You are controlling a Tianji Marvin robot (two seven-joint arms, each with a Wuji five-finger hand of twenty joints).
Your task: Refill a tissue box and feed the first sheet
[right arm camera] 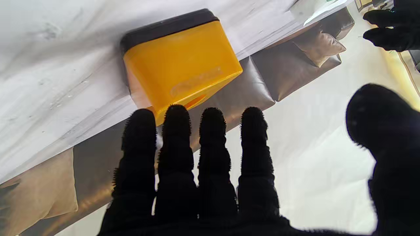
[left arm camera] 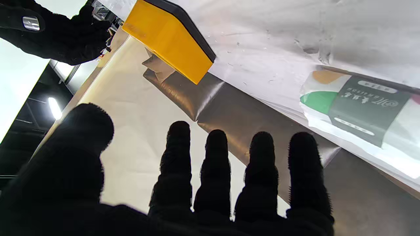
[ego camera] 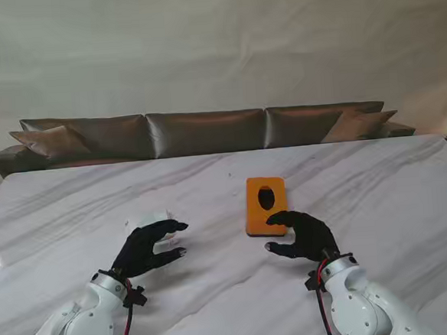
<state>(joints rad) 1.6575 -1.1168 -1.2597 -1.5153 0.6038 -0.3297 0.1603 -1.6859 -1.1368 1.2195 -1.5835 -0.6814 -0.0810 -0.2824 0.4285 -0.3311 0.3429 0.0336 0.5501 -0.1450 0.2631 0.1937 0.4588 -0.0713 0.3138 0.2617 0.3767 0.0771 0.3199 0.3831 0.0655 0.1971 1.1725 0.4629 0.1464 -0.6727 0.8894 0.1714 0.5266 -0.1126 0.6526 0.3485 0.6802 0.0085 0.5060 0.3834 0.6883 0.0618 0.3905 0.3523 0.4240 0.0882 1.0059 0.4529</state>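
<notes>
— Which step is the robot on?

— The start, by the look of it. The orange tissue box (ego camera: 265, 204) lies flat and closed near the middle of the table (ego camera: 379, 195), slot upward, and the wrapped tissue pack (left arm camera: 361, 108) sits toward the left side, still sealed. Neither has been lifted.

— What does the next move call for?

— Probably opening the box: one hand steadies it while its dark base is freed, then the pack goes in.

— And the hands?

— The right hand (ego camera: 301, 235) is spread, holding nothing, its fingertips (right arm camera: 177, 114) at the box's near end; contact cannot be confirmed. The left hand (ego camera: 148, 248) is also spread and unladen, just nearer the robot than the pack.
</notes>
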